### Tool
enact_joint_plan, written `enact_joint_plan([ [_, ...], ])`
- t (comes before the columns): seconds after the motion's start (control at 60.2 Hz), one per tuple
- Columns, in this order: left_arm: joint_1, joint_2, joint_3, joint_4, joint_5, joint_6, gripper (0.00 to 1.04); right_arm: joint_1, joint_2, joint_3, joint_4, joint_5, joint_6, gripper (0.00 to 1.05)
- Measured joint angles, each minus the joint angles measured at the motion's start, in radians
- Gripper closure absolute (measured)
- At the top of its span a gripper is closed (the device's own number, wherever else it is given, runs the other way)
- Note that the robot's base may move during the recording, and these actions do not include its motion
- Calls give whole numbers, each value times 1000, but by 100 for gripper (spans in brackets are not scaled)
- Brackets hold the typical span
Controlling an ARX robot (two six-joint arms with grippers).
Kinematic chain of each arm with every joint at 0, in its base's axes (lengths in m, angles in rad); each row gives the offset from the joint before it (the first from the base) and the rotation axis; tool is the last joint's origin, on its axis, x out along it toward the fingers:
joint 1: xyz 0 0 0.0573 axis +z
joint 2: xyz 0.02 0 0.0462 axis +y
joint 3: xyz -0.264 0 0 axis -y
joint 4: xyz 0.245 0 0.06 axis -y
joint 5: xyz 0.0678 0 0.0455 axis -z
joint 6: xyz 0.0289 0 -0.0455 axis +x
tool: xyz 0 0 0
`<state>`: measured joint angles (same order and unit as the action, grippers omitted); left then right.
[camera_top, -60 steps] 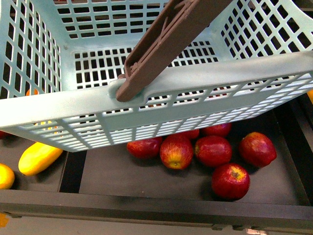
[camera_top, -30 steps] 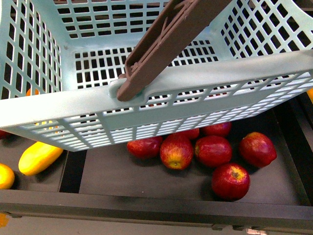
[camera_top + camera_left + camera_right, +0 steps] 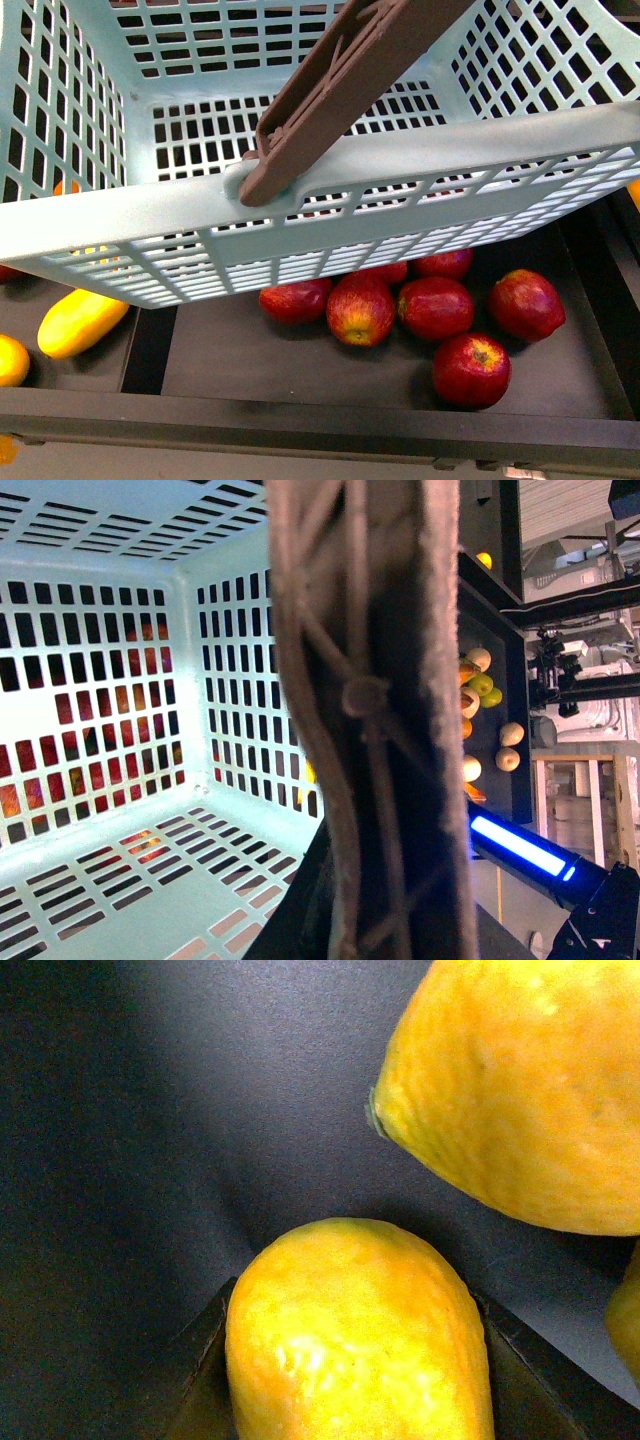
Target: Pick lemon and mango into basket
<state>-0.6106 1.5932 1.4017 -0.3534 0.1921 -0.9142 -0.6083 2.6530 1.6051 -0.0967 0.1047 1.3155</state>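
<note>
The light teal basket (image 3: 420, 160) hangs tilted across the upper front view. Its brown handle (image 3: 340, 90) slants up over the near rim. In the left wrist view that basket handle (image 3: 370, 700) runs straight up the picture, and my left gripper (image 3: 365, 925) is shut on it, above the basket's bare slotted floor (image 3: 110, 880). In the right wrist view the bright yellow lemon (image 3: 355, 1330) sits between two dark fingers (image 3: 205, 1360), with my right gripper (image 3: 355, 1370) shut on it just over a dark grey surface. The mango is in the front view. Neither arm shows in the front view.
Several red apples (image 3: 435, 308) lie in a dark tray (image 3: 230, 350) under the basket. The elongated yellow mango (image 3: 80, 322) lies in the compartment left of it. A bigger orange-yellow fruit (image 3: 520, 1090) lies close beside the held lemon. A dark front ledge (image 3: 320, 420) runs along the trays.
</note>
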Motion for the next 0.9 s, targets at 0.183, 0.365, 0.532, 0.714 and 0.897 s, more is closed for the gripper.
enact_joint_plan([
  [0.183, 0, 0, 0, 0, 0, 0, 100, -5, -122, -148, 85, -33, -98, 50],
  [0.365, 0, 0, 0, 0, 1, 0, 100, -2, -380, -353, 198, -123, -221, 50],
  [0.532, 0, 0, 0, 0, 1, 0, 100, 24, -751, -599, 211, -247, -345, 50],
  [0.714, 0, 0, 0, 0, 1, 0, 100, 195, -1313, -824, 114, -261, -510, 50],
  [0.897, 0, 0, 0, 0, 0, 0, 100, 401, -1544, -827, 29, -164, -521, 50],
])
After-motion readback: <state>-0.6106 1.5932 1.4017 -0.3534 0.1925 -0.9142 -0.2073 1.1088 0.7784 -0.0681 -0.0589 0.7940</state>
